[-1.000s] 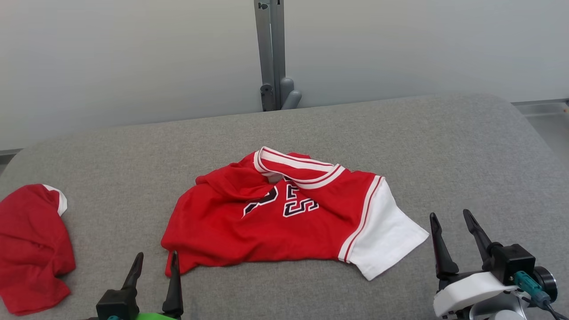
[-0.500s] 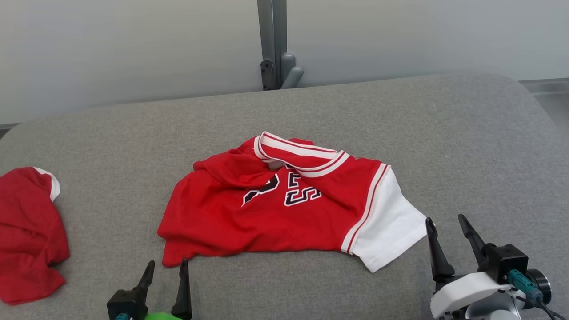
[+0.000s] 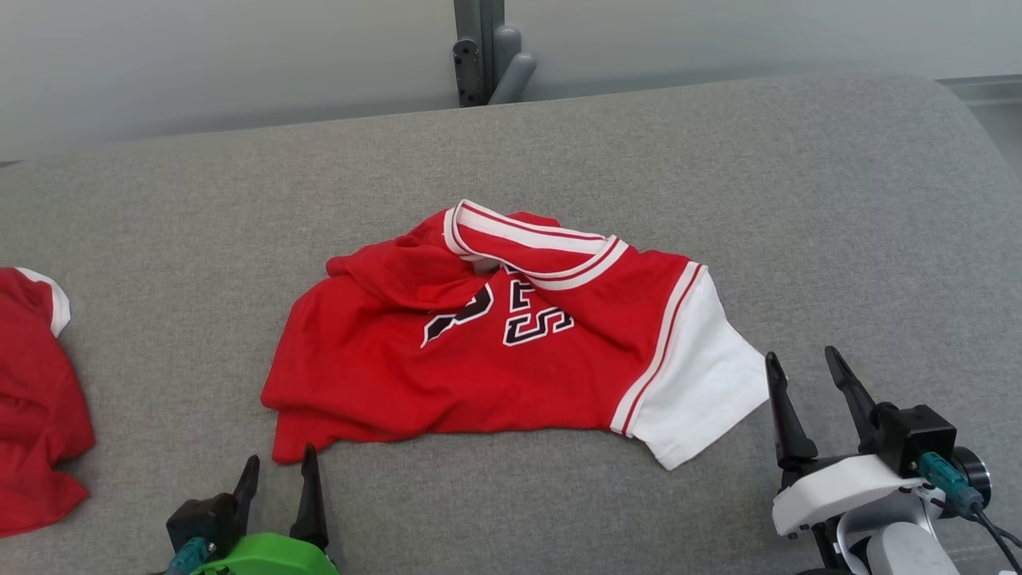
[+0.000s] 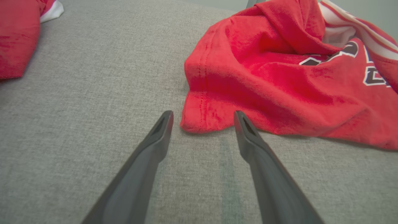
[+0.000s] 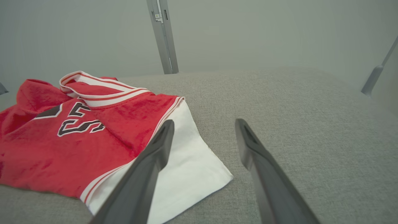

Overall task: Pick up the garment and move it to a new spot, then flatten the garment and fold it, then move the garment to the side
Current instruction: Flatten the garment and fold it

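Red knit fabric made up the task item, a short-sleeved jersey point(image 3: 495, 351) with a white, red-striped collar point(image 3: 527, 247), dark white-edged numerals point(image 3: 536, 321) on the chest and a white sleeve point(image 3: 703, 375) on the robot's right. The jersey lay near the middle of the grey fabric-covered table point(image 3: 798, 200), unfolded but not flat: its left shoulder area was bunched and turned over towards the collar, and creases ran across the body. The left gripper point(image 3: 282, 454) was at the near edge of the table with its two dark fingers spread apart and nothing between them. In the left wrist view the near left hem corner of the jersey lay just beyond the fingertips, in line with the gap; contact could not be established. The right gripper point(image 3: 801, 354) stood just beside the outer edge of the white sleeve, fingers likewise set wide and holding nothing. In the right wrist view one finger crossed in front of the sleeve, while the head view showed no strip of table between them. A second red garment with white trim point(image 3: 32, 399) lay crumpled at the table's far left edge, well apart from the jersey. A grey metal post point(image 3: 471, 48) stood behind the table against a pale wall point(image 3: 200, 64).
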### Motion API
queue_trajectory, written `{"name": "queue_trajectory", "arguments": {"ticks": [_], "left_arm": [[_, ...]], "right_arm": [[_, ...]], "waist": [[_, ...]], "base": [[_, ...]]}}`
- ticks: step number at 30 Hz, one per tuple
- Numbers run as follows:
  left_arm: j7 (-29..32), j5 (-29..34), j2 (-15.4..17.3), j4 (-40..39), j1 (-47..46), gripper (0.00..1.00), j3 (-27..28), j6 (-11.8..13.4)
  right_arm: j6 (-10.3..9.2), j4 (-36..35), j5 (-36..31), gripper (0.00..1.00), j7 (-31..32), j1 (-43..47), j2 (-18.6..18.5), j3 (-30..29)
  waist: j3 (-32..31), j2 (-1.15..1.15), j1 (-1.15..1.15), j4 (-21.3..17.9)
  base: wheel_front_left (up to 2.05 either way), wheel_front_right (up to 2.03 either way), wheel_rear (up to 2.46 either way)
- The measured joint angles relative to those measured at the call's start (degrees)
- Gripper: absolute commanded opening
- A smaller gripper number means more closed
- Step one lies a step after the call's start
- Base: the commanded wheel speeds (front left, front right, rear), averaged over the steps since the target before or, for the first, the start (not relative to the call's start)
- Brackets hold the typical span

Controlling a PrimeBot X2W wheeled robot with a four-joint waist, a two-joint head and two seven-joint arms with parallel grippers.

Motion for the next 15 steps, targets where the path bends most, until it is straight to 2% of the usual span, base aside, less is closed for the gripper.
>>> {"name": "queue_trajectory", "arguments": {"ticks": [15], "left_arm": [[0.0, -1.8, 0.0, 2.6, -3.4, 1.0, 2.0, 0.5]], "right_arm": [[0.0, 0.0, 0.9, 1.0, 0.0, -1.5, -1.2, -0.5]], "waist": [[3.7, 0.0, 0.0, -1.7]], "base": [[0.0, 0.0, 0.0]]}}
